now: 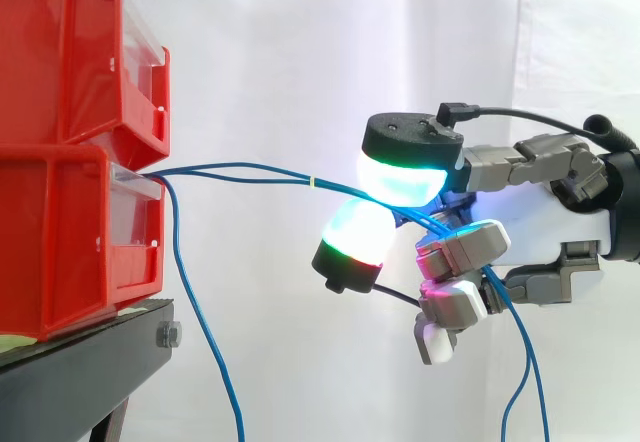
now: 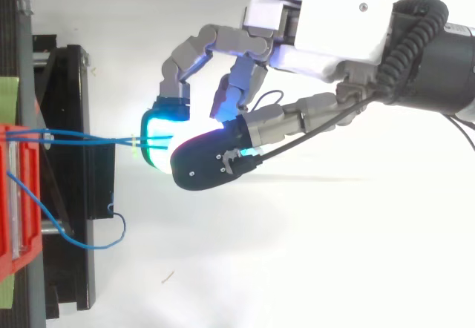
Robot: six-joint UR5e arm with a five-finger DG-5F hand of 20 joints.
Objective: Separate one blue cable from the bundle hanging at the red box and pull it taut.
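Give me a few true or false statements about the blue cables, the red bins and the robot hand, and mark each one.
1. The robot hand pinches thin blue cable strands between two glowing fingertip pads. True.
2. The stacked red plastic bins stand on a white table. False: they sit on a black stand.
3. The strands run nearly straight from the bins to the hand. True.
4. No blue cable hangs loose at the bins. False: one blue strand drops from the lower bin, beside the stand.
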